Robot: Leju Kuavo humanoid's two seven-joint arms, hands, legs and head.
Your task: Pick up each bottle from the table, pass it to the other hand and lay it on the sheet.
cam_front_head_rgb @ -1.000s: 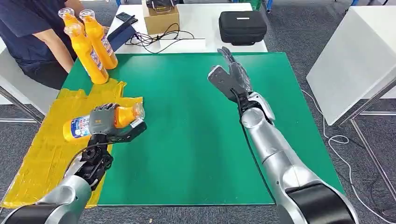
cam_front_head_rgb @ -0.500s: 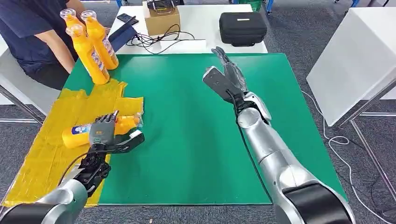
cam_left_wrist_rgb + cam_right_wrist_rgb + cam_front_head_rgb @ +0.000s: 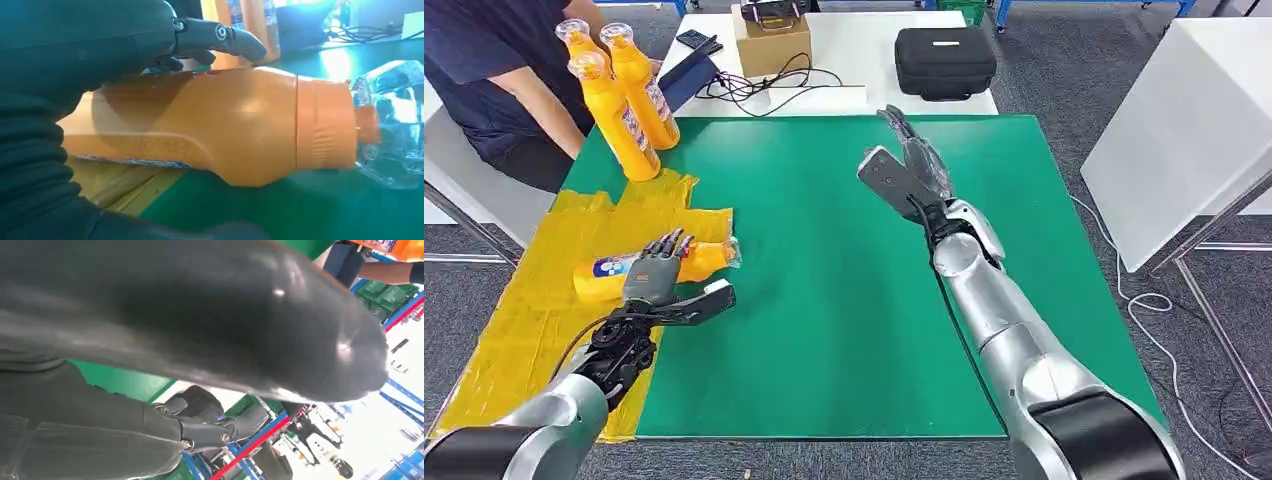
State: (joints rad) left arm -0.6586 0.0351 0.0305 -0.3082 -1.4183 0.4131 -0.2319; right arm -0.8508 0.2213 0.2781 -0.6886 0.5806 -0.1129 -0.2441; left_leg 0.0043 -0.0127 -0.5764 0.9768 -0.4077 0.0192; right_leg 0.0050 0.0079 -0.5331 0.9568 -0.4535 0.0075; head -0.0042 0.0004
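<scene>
An orange bottle (image 3: 604,273) with a clear cap lies on its side on the yellow sheet (image 3: 534,325), its cap end at the sheet's edge by the green mat (image 3: 824,300). My left hand (image 3: 662,283) hovers over its middle with fingers spread and thumb out to the side. In the left wrist view the fingers (image 3: 220,37) stretch above the bottle (image 3: 240,125) without wrapping it. My right hand (image 3: 904,165) is raised over the far middle of the mat, open and holding nothing. Three more orange bottles (image 3: 619,110) stand upright at the mat's far left corner.
A person in a dark shirt (image 3: 484,70) sits at the far left beside the standing bottles. Behind the mat a white table holds a cardboard box (image 3: 769,35), cables and a black case (image 3: 944,58). A white table (image 3: 1184,130) stands to the right.
My left hand lowered the bottle onto the yellow sheet and spread its fingers off it. My right hand shifted slightly to the left and stayed open.
</scene>
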